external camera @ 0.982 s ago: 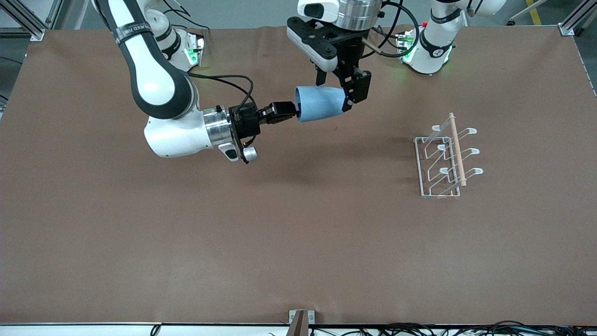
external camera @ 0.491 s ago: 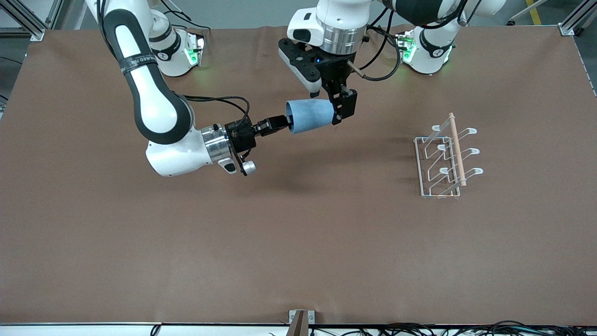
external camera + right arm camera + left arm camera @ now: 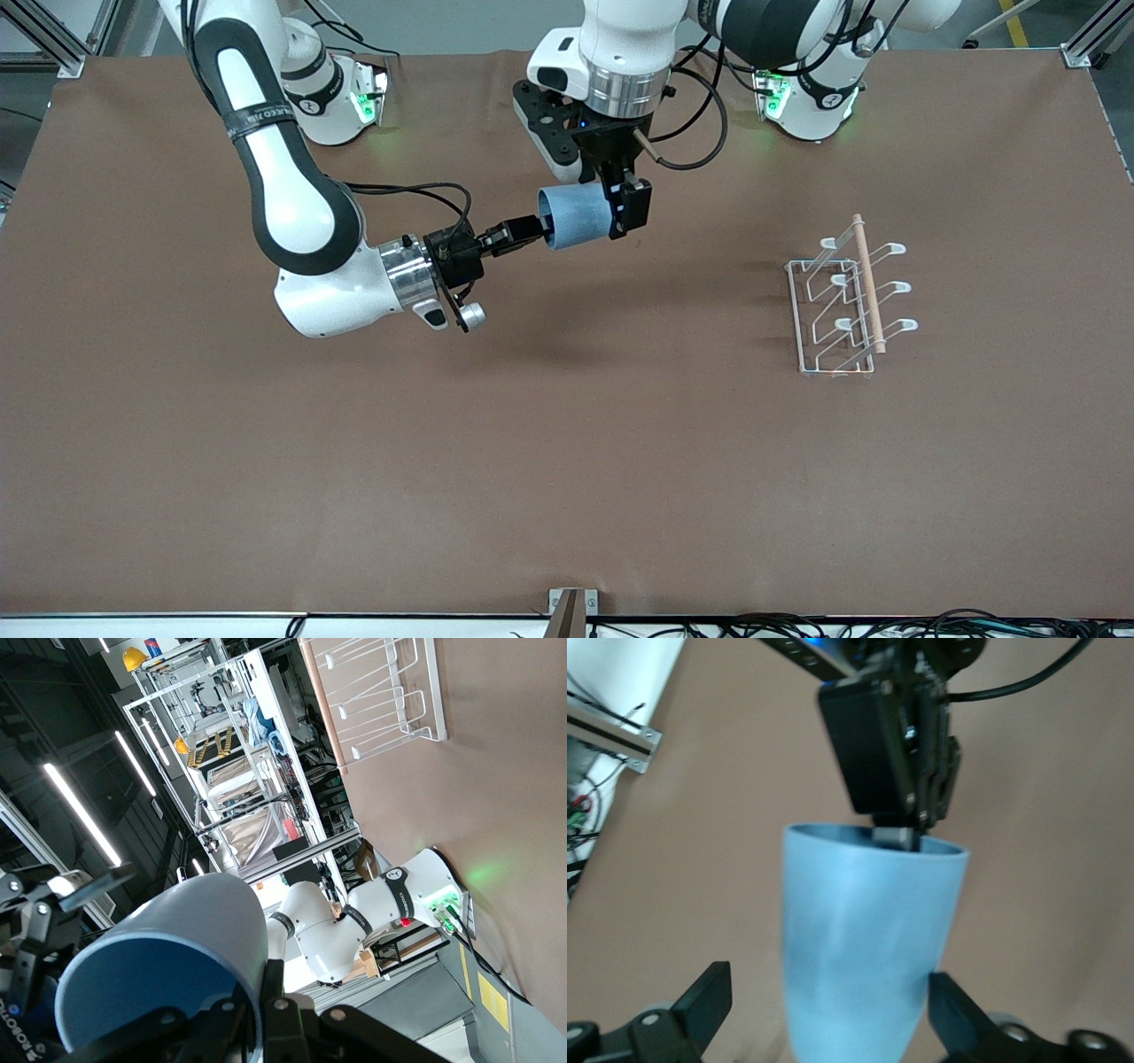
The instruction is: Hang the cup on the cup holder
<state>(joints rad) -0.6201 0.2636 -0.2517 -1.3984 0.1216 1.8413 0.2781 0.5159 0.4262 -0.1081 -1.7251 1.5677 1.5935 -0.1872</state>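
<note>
So the small light-blue plastic tumbler cup [image 3: 574, 217] is up in the air on its side over the brown table [image 3: 567, 461], with the right tool [image 3: 539, 232] clamped on its rim. The left tool [image 3: 611, 206] has its fingers spread wide around the cup's base end, not squeezing it. The white wire cup holder with the wooden rod [image 3: 846, 297] sits well apart, toward the left arm's end of the table.

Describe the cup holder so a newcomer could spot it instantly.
Start from the brown table and look toward the left arm's end. There stands the white wire cup holder, alone on the surface, away from both arms. Its upturned looped prongs and light wooden rod along the top mark it out.
</note>
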